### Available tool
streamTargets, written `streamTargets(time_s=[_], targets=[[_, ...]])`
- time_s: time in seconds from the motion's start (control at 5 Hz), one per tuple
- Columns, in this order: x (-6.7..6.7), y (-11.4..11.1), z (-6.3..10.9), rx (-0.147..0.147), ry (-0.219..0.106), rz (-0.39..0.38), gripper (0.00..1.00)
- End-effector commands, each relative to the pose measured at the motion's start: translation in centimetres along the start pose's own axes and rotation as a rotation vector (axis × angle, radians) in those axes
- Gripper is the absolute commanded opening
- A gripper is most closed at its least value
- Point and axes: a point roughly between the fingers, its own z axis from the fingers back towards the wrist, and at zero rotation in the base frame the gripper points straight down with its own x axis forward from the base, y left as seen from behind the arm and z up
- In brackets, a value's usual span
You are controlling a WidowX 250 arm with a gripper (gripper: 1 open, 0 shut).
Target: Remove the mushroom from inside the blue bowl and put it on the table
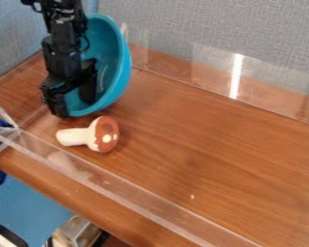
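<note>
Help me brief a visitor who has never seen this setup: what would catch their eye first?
Probably the glossy turquoise-blue plastic bowl, tipped up on its side at the back left corner of the brown wood-grain table. The black tool hangs right in front of it, pointing down. Just in front lies the small toy mushroom with an orange-brown cap, on its side on the wood, outside the bowl.

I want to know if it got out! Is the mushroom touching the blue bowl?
Apart. The camera view shows bare wood between the mushroom, lying on the table, and the tipped blue bowl behind it.
</note>
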Motion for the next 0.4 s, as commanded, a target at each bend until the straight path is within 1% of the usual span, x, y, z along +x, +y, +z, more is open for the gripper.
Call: streamTargets(time_s=[0.0, 0.2], targets=[[-0.78, 1.25, -0.65, 0.027, 0.001, -0.038, 1.00], [-0.51, 1.49, -0.51, 0.035, 0.004, 0.011, 1.00]])
